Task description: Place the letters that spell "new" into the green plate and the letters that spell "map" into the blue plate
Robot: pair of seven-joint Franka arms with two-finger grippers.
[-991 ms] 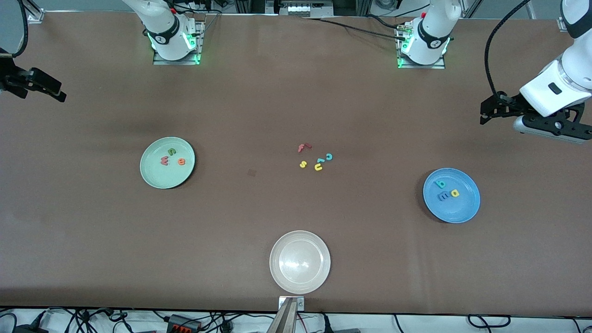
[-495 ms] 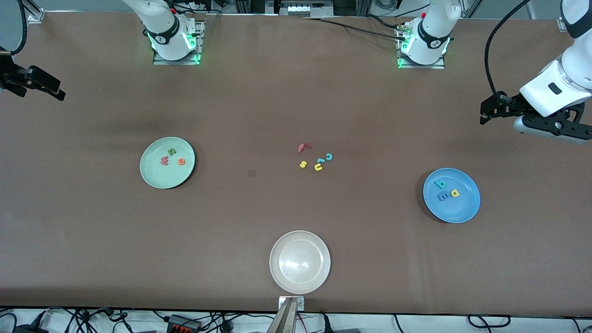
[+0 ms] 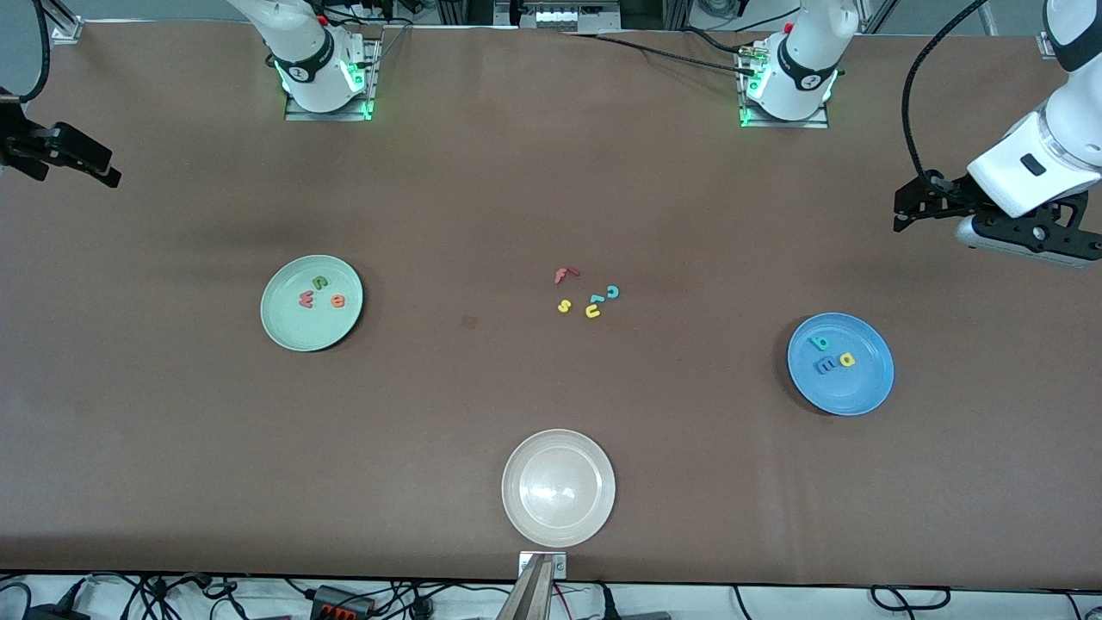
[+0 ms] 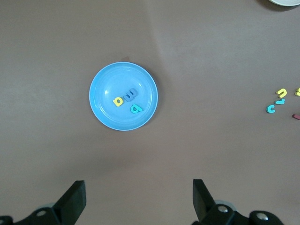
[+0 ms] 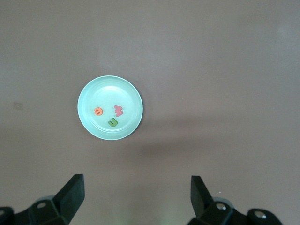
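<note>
Foam letters (image 3: 318, 293) on green plate (image 3: 293, 331)

Mint-green plate (image 3: 311, 302), bright blue plate (image 3: 840, 363), cream-white plate (image 3: 558, 487), brown table (image 3: 551, 198).

I note a brown matte worktop (image 3: 172, 448) filling my view, evenly lit with soft shadows. Black cables (image 3: 344, 598) lie along a pale floor strip at its near edge. A small metal bracket (image 3: 542, 564) is fixed there.

Robotics laboratory: two arm bases (image 3: 325, 73) bolted to a brown-covered counter (image 3: 482, 387), aluminium framing along one edge, loose cables (image 3: 344, 598) trailing below the other
</note>
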